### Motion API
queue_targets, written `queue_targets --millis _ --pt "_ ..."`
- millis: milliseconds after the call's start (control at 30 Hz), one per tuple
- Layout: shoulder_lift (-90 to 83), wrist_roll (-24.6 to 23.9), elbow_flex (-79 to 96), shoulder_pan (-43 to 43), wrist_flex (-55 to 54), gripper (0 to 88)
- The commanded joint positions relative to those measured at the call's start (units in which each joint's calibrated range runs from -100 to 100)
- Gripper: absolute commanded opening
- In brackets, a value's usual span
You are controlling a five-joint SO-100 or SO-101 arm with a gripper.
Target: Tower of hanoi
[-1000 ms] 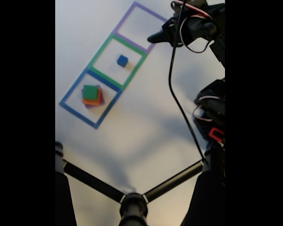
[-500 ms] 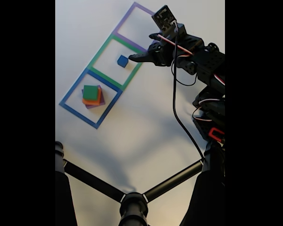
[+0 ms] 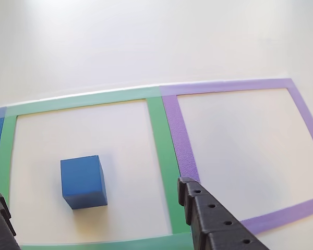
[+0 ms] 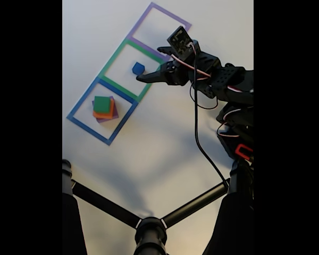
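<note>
While the jaws hang spread beside the blue cube (image 3: pixel 83 182), the pick-up looks pending; next they should straddle it.

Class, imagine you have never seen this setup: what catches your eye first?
Probably the blue cube, alone inside the green taped square, with the open gripper hanging beside it. Next, the stack of green block, orange block and purple block in the blue taped square.
</note>
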Motion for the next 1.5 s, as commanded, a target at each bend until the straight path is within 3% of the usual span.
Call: queue_targets --millis 0,700,1033,1467 --pt "3.9 0.0 -1.0 -0.5 -5.3 39.6" --pt "26.5 0.0 -8.0 -5.4 -22.8 34.9" --pt "32.4 0.0 -13.4 -5.4 -23.2 34.0" --pt "33.7 0.0 -12.8 -6.7 -23.3 22.5"
